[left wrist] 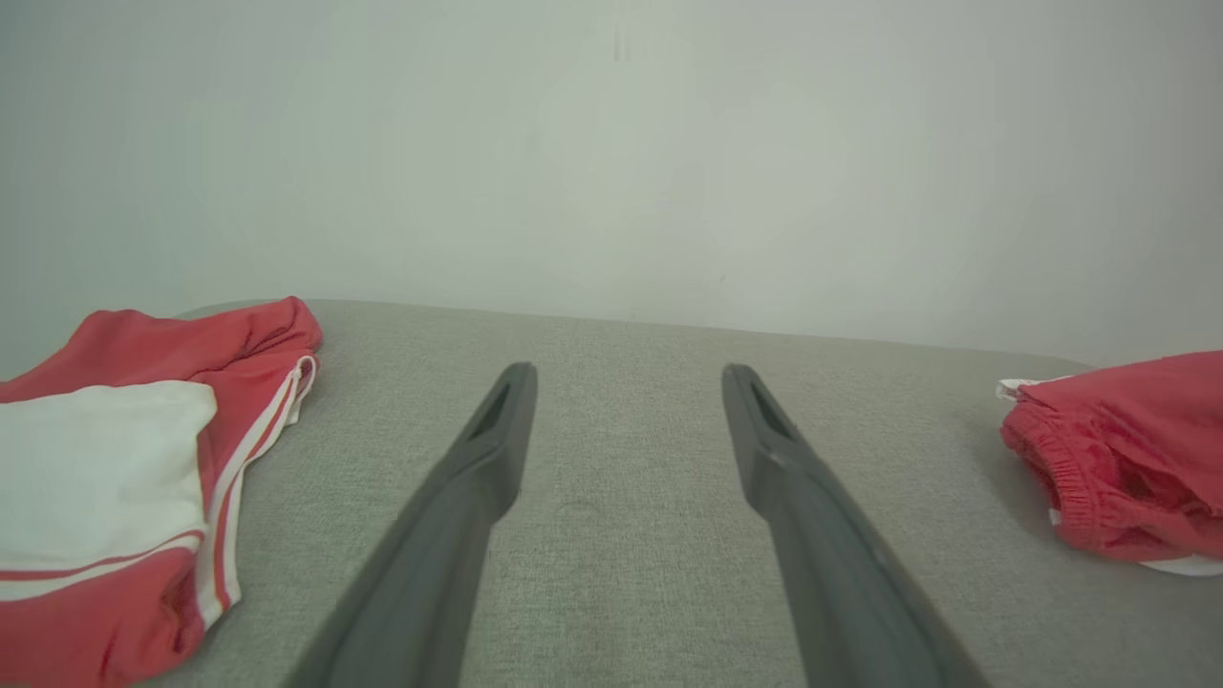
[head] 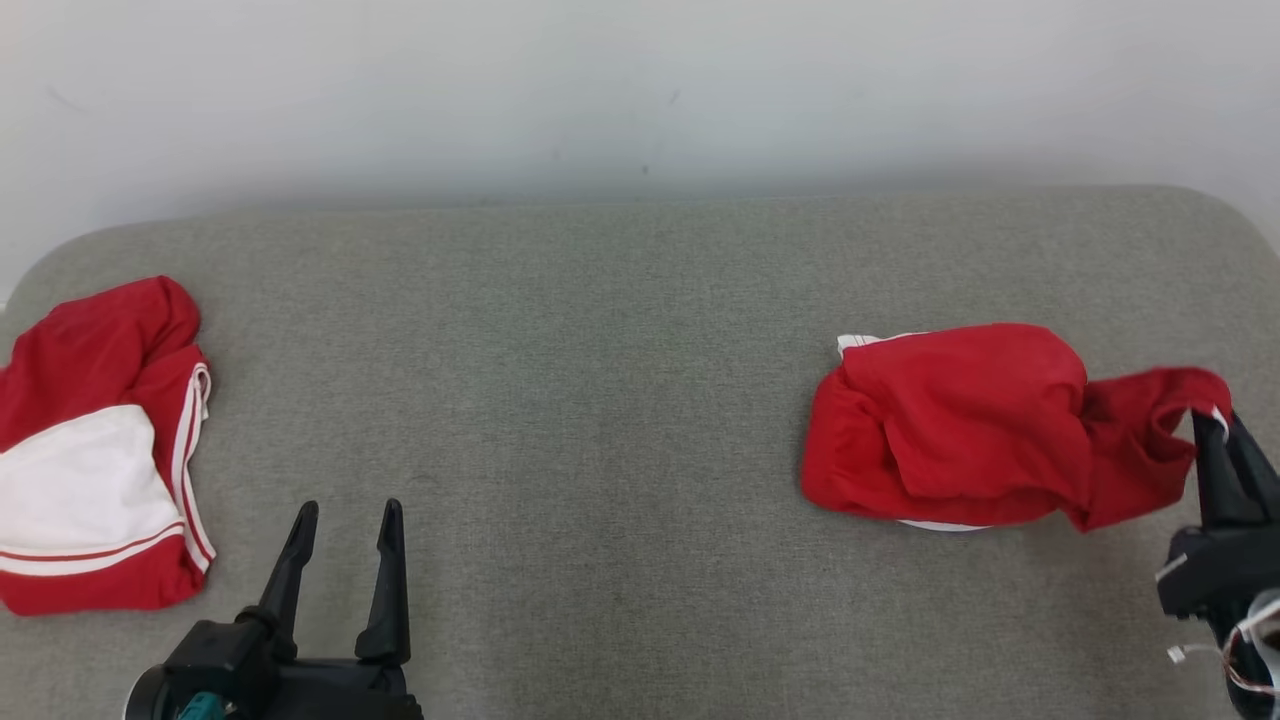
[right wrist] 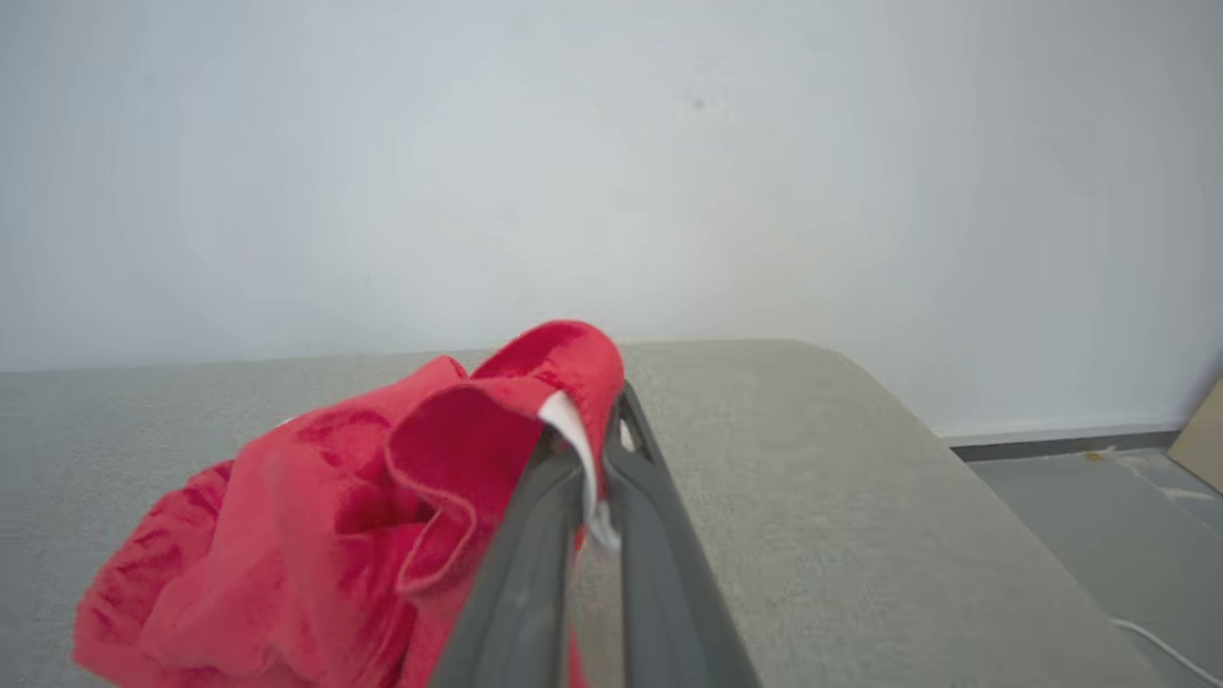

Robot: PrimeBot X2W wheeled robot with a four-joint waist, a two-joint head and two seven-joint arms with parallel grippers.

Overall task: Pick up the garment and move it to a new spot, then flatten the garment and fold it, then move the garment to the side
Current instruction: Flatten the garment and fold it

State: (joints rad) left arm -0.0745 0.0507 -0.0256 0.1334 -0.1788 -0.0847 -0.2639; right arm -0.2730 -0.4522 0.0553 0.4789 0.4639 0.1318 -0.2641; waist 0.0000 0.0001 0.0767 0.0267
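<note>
Two pincers occupy the near edge of the scene. The left pincer (head: 350,505) sits at the near left, above the grey fabric-covered worktop (head: 600,400). Its two dark fingers are spread wide apart with nothing between them, and in the left wrist view bare grey fabric shows in the gap. The right pincer (head: 1218,425) sits at the near right. Its fingers are drawn together and clamped on a fold of the garment (head: 960,420). In the right wrist view the clamped fold is a red hem, with a strip of white cloth caught between the fingers close to their tips.

The garment is a crumpled red bundle on the right half of the worktop, roughly midway between the near and far edges. Its main mass rests on the fabric surface. A twisted tail of cloth runs rightward from the bundle up to the right pincer. White trim shows at the bundle's far left corner and under its near edge. In the left wrist view a gathered, ribbed edge faces left.

A second red cloth (head: 90,450) lies at the left edge of the worktop, near the left pincer but not touching it, and well apart from the garment. It has a white panel and white stripe trim.

Farther back, the worktop ends in rounded corners against a plain pale wall (head: 640,90). In the right wrist view a grey floor (right wrist: 1099,497) lies to the right of the worktop, with a thin white cable (right wrist: 1166,650) on it.
</note>
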